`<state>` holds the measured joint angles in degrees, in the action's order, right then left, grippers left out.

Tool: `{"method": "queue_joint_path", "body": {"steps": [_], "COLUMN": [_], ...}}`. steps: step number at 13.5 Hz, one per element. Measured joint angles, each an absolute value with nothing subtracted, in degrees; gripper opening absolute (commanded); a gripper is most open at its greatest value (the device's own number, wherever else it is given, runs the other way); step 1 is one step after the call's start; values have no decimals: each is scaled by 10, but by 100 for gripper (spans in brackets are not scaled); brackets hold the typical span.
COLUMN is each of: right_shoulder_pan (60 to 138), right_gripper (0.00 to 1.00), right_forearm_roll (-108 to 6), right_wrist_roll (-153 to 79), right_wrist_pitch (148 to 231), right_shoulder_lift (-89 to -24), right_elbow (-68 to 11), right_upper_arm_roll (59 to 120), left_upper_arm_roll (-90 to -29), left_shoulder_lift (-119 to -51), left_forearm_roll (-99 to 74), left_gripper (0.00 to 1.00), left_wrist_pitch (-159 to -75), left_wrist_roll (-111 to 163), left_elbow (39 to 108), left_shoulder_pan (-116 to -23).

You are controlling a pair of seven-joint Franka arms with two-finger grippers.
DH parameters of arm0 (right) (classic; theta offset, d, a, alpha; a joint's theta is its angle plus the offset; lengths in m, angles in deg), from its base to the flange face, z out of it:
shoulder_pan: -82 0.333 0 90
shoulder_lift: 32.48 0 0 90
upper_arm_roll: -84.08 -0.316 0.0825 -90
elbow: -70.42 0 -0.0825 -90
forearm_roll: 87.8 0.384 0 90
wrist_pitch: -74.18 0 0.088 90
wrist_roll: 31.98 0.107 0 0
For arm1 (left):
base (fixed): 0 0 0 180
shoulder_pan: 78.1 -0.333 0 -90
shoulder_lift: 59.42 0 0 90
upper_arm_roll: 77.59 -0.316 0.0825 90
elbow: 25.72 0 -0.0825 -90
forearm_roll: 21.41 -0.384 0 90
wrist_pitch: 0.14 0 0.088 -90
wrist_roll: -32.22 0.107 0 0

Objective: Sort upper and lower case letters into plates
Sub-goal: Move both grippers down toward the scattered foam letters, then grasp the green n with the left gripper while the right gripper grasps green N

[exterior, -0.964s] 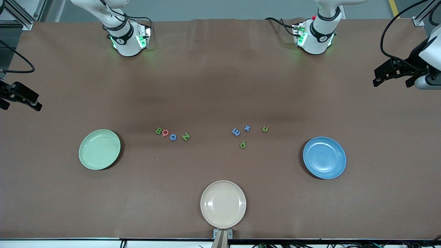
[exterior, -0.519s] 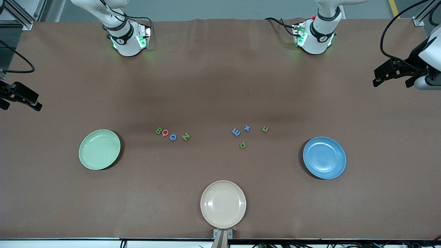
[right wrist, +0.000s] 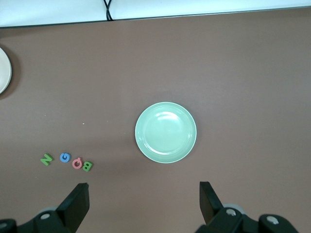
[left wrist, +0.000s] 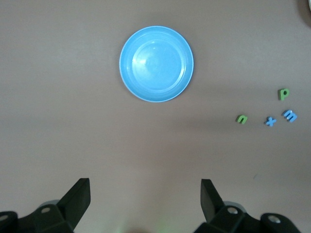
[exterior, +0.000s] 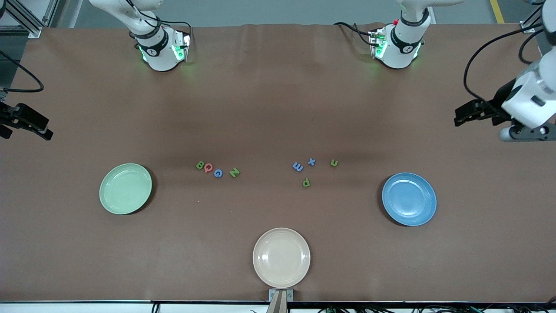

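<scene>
The mint green plate lies toward the right arm's end of the table, the blue plate toward the left arm's end. Between them lie upper case letters B, Q, G, N and lower case m, x, n, p. My left gripper hangs open and empty over its table end; its wrist view shows the blue plate. My right gripper waits open and empty over its end, with the green plate in its wrist view.
A cream-beige plate sits at the table edge nearest the front camera, midway along it. Both arm bases stand at the edge farthest from it. Bare brown tabletop surrounds the letters.
The left arm's hand has turned and shifted a little inward over its end of the table. The right arm, the letters and the plates have not moved.
</scene>
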<state>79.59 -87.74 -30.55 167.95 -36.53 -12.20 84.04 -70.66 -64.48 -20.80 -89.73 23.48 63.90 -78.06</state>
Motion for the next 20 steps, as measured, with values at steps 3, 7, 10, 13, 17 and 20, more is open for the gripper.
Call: {"method": "queue_joint_path", "body": {"steps": [3, 7, 10, 13, 17, 20], "right_shoulder_pan": [804, 860, 906, 964, 1074, 1125], "right_gripper": [100, 100, 100, 100, 100, 100], "right_forearm_roll": [-877, -876, -835, -814, -820, -865], "right_wrist_roll": [-307, -302, -300, -300, -299, -298], "right_wrist_pitch": [1658, 1665, 1717, 1783, 1905, 2001], "right_shoulder_lift": [-373, -417, -441, -457, -517, -557], "right_elbow": [-124, -152, -205, -270, -303, -323], "right_upper_arm_roll": [835, 827, 825, 824, 824, 824], "left_upper_arm_roll": [-668, -621, -601, -599, -598, -598], "left_shoulder_lift": [-654, -658, -669, -711, -789, -841], "left_forearm_roll": [-208, -208, -221, -285, -328, -365], "left_gripper": [100, 100, 100, 94, 83, 79], "left_wrist_pitch": [-973, -1131, -1217, -1258, -1342, -1396], "left_wrist_roll": [155, 31, -68, -252, -416, -525], "left_elbow": [703, 829, 891, 907, 908, 908], "left_shoulder_pan": [-777, -773, -756, -707, -673, -656]}}
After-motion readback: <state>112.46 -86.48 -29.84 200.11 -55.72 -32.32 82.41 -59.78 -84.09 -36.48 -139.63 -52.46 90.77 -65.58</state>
